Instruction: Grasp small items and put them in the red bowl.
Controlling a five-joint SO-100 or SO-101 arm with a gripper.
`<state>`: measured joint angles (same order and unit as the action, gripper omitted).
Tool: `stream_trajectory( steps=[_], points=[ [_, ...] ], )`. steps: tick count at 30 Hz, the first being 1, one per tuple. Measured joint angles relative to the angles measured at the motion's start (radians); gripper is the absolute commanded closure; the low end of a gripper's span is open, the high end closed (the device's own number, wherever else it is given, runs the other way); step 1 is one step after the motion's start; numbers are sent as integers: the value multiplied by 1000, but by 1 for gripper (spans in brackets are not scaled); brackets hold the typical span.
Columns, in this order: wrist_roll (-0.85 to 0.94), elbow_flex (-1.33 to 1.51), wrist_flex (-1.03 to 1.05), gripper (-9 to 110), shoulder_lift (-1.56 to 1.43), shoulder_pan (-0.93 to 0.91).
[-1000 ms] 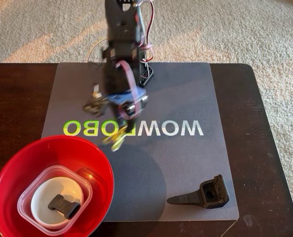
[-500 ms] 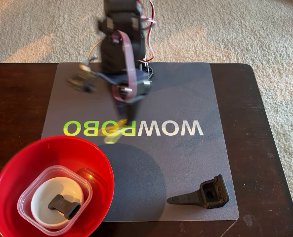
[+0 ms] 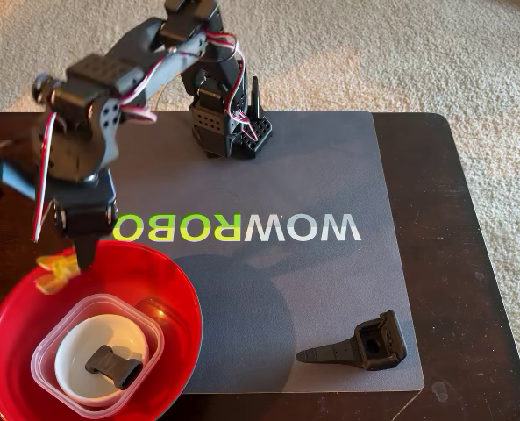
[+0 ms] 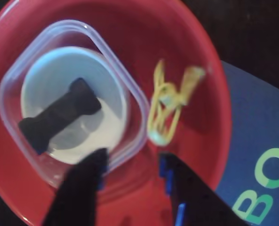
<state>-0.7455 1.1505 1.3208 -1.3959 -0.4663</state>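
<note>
The red bowl sits at the table's front left. Nested in it are a clear square tub, a small white bowl and a dark grey piece. My gripper hangs over the bowl's back rim, open. The yellow-green clips are blurred, just past the fingertips and apart from them, over the bowl's red wall beside the tub. A black pointed part lies on the mat at the front right.
A grey mat with WOWROBO lettering covers the dark wooden table. The arm's base stands at the mat's back edge. Beige carpet surrounds the table.
The arm swung from the mat's middle to the left, carrying the yellow-green clips over the red bowl. The clips now sit free of the fingers.
</note>
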Motion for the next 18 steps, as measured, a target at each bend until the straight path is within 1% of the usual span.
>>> stream_trajectory(
  steps=[6, 9, 12, 15, 18],
  points=[
    [25, -11, -2, 80, 5, 6],
    [38, 46, 15, 80, -91, 80],
    [63, 149, 52, 78, -261, 229],
    [94, 261, 77, 79, -402, 425],
    [143, 331, 78, 79, -423, 614]
  ],
)
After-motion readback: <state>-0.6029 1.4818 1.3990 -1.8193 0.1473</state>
